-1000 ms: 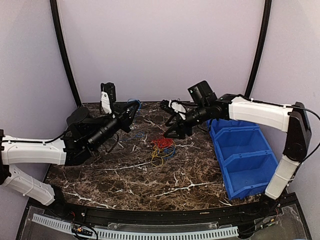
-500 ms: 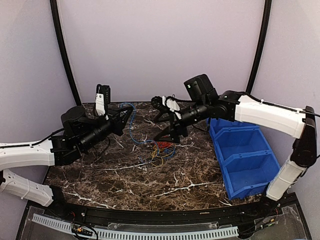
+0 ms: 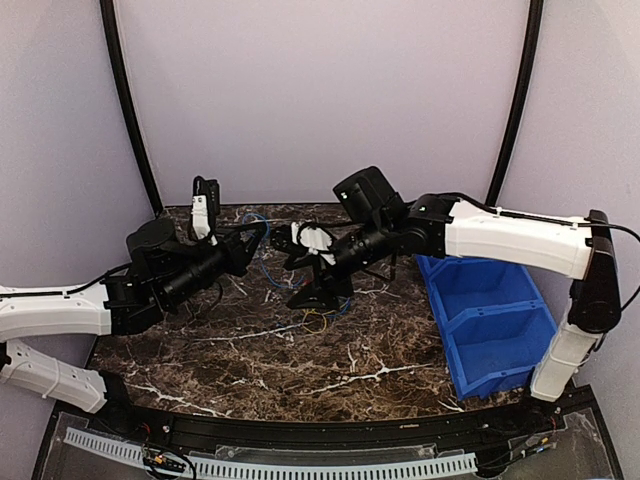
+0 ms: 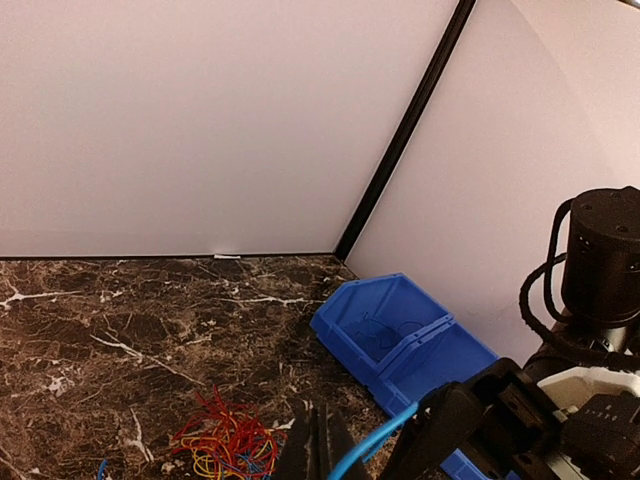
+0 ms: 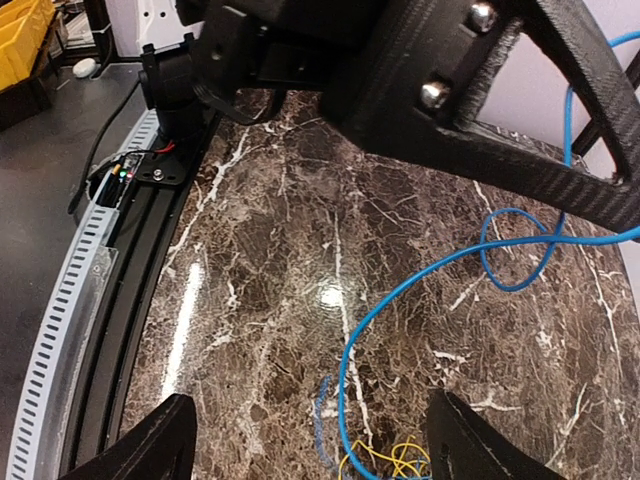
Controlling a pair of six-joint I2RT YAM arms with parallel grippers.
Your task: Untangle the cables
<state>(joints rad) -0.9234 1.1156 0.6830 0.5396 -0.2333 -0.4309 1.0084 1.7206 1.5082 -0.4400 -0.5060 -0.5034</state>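
Left hand (image 3: 258,235), pinched shut on the blue cable (image 5: 400,300), holds it raised left of centre; right hand (image 3: 305,268) gapes empty above the red-orange-yellow knot (image 4: 228,440) mid-frame on the counter (image 3: 250,360), so most untangling is left, I judge.

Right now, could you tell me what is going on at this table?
Two robot arms are untangling cables. The left tool is shut on a blue cable and holds it raised, so that it trails down toward the marble table. The right tool is open and grips nothing, poised over the bundle of red, yellow and orange wires.
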